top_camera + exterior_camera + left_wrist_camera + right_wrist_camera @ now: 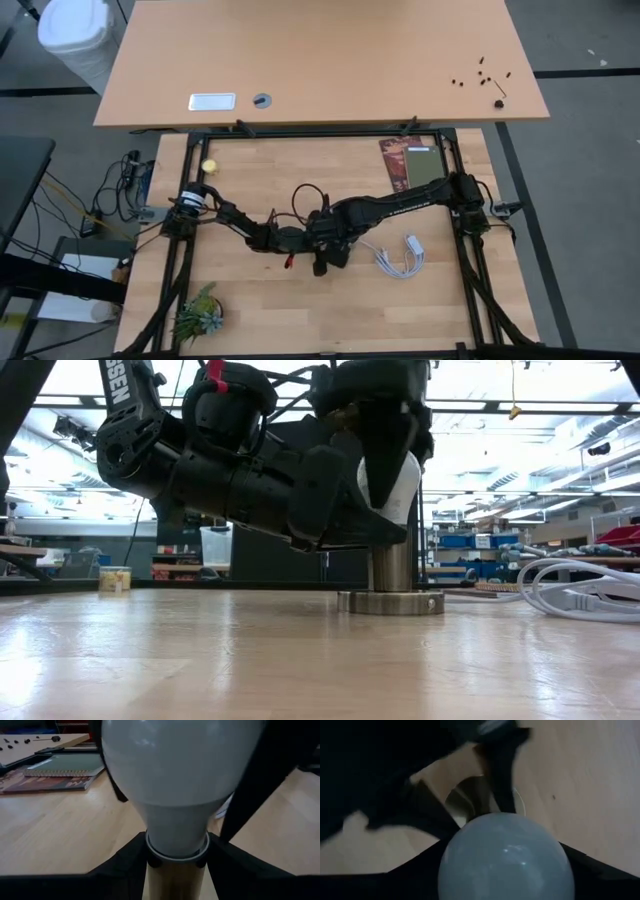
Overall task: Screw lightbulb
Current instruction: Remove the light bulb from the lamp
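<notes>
The white lightbulb [398, 485] stands upright in the top of a metal socket [391, 565], whose round flat base [390, 601] rests on the wooden table. The bulb's screw base is hidden inside the socket. My left gripper [176, 865] reaches in level from the table's left and is shut on the socket post; it also shows in the low view [345, 525]. My right gripper [505, 870] comes down from above and is shut on the bulb [505, 855]. In the high view both arms meet mid-table [320, 245] and hide the bulb. My left gripper pinches the socket's upright metal post [175, 882] between its two fingers [132, 862], just under the bulb's neck. The fingers come level from the table's left. The socket stands upright with its base on the table. My right gripper holds the bulb's wide white globe [457, 865] between its two fingers [417, 870], one on each side. The fingers come from above, pointing down. The bulb is upright, its neck [177, 840] seated in the top of the socket.
A white plug with a coiled white cord [403, 255] lies just right of the socket and shows in the low view [580, 595]. Books [410, 160] lie at the far right. A small plant [198, 315] stands near left, and a small yellow object [209, 166] far left.
</notes>
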Action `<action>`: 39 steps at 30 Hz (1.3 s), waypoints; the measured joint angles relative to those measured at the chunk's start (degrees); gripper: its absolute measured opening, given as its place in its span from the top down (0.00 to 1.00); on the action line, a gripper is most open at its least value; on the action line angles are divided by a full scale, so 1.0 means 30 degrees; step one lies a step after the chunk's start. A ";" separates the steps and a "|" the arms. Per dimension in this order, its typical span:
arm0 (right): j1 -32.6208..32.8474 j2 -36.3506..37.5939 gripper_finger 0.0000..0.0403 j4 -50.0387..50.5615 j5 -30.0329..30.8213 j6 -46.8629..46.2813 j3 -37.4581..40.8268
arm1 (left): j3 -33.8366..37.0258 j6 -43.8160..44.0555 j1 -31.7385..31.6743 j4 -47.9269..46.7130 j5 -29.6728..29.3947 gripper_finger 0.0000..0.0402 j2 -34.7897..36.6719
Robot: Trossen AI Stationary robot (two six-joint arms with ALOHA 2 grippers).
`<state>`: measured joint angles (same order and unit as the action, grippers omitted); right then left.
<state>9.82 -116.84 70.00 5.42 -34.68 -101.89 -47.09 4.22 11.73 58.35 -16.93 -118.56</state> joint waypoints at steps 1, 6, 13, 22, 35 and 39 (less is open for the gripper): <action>0.0000 0.0000 0.35 0.0000 -0.0087 0.1216 0.0000 | 0.0000 -0.0089 0.0000 -0.0007 0.0073 0.55 0.0000; 0.0012 -0.0005 0.24 0.0415 -0.1099 0.9142 0.0068 | 0.0020 -0.0297 0.0024 -0.0003 0.0465 0.55 0.0015; 0.0000 -0.0007 0.25 0.0059 -0.1118 2.0656 0.0051 | 0.0015 -0.0597 0.0036 -0.0037 0.0524 0.55 0.0015; 0.0029 -0.0007 0.31 -0.0284 -0.1170 2.2695 0.0051 | 0.0020 -0.0745 0.0029 -0.0063 0.0500 0.55 0.0015; 0.0156 0.0087 0.16 -0.0262 -0.1194 0.7547 -0.1306 | 0.0022 -0.0375 0.0021 -0.0036 0.0534 0.55 0.0015; 0.0021 0.0095 0.13 -0.0246 -0.1088 0.1034 -0.1406 | 0.0022 -0.0241 0.0022 -0.0044 0.0527 0.55 0.0015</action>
<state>9.89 -116.55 69.26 2.16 -31.58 -106.10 -47.03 3.50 11.79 58.22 -15.35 -118.52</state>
